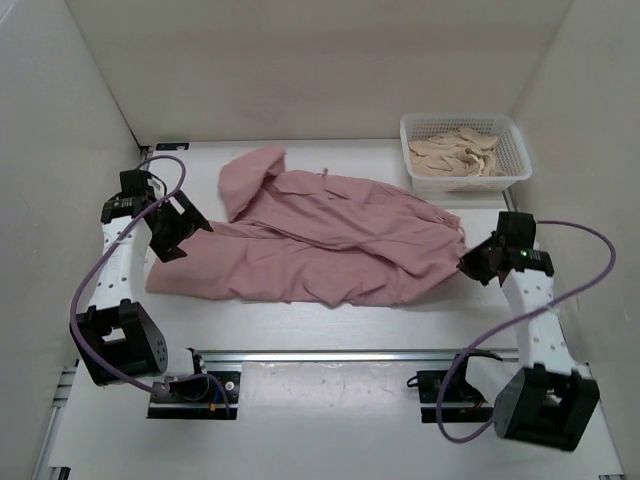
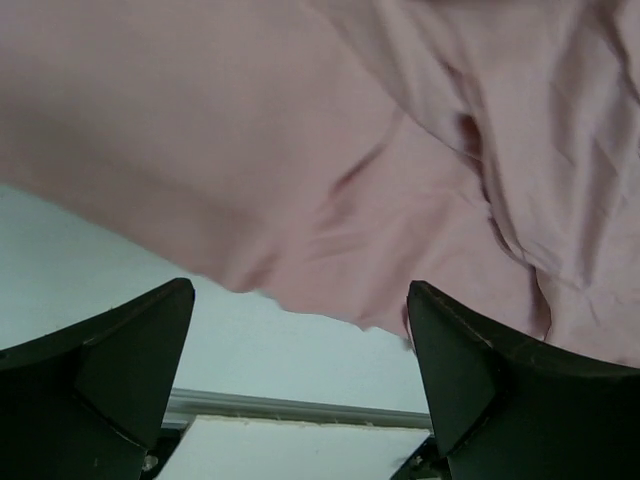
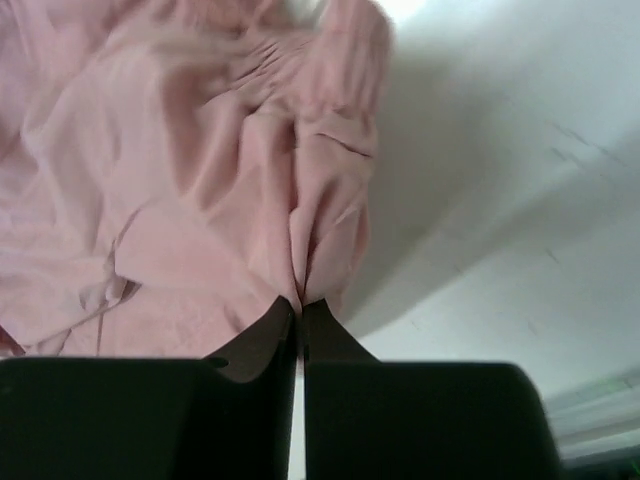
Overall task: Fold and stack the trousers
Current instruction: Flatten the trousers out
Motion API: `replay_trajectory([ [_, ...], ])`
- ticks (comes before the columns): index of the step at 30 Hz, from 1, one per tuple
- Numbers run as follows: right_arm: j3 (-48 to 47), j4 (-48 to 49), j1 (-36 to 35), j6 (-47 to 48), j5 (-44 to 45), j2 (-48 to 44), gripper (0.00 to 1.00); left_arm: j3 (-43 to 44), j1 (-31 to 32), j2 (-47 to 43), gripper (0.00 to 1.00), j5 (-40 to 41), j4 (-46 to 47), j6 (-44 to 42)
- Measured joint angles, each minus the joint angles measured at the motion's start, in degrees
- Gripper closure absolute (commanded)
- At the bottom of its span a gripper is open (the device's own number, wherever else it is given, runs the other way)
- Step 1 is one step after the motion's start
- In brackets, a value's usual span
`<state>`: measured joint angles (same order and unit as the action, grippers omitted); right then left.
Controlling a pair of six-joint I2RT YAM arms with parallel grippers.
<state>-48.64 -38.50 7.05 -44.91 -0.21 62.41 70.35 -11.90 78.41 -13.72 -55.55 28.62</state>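
The trousers (image 1: 330, 245) lay crumpled on the table (image 1: 330, 330). The right hand (image 3: 300, 312) pinched their edge, fully closed; the left hand (image 2: 300, 300) gaped wide, holding nothing.

Left gripper (image 2: 300, 300) wide, right gripper (image 3: 300, 304) clamped

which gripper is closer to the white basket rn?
Right. The right gripper pinches the trousers' edge just in front of the basket; the left gripper hangs open at the trousers' opposite end, far from it.
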Motion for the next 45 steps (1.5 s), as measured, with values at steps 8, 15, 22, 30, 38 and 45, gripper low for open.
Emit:
replay_trajectory([
  [8,2.8,-10.9,2.2,-0.3,2.4,-13.8,1.00,-13.2,-5.8,0.2,0.00,2.0,-0.4,4.0],
  [15,2.2,-11.1,2.3,0.6,1.4,-12.3,1.00,-16.9,-9.1,7.2,0.00,1.2,1.0,5.0],
  [22,0.9,-10.7,2.3,1.7,-0.7,-11.0,1.00,-7.6,-7.8,20.7,0.20,2.0,4.7,6.0],
  [30,-1.9,-10.8,2.3,2.1,-1.7,-11.0,1.00,-2.4,-5.0,29.5,0.90,2.5,5.3,7.3],
  [38,-5.1,-10.8,2.3,3.7,-2.4,-7.0,1.00,5.6,-4.7,30.1,0.90,2.5,3.0,7.3],
  [45,-36.1,-12.8,2.3,8.3,-3.3,16.3,1.00,45.3,-3.7,32.3,0.90,1.2,-6.1,8.9],
])
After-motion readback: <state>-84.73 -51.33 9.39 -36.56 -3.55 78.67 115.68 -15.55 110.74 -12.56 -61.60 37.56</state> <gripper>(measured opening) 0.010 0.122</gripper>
